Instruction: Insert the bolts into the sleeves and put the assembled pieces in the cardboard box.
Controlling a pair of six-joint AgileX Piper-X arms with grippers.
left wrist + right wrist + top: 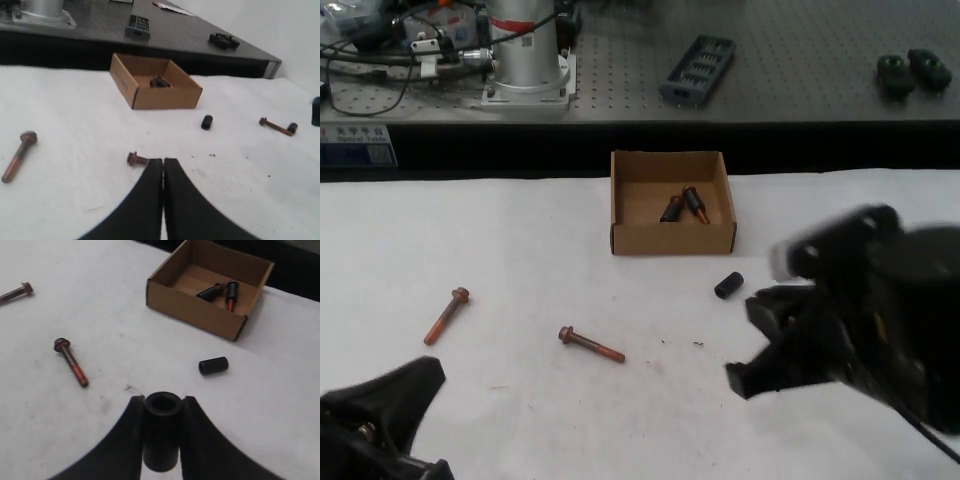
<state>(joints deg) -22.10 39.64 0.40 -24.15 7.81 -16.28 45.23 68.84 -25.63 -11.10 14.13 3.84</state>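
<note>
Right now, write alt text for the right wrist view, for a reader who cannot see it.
The right gripper is shut on a black sleeve, whose hollow end faces the camera. Beyond it on the white cover lie a loose sleeve, a nearer bolt, a farther bolt and an open cardboard box with two assembled pieces inside.
</note>
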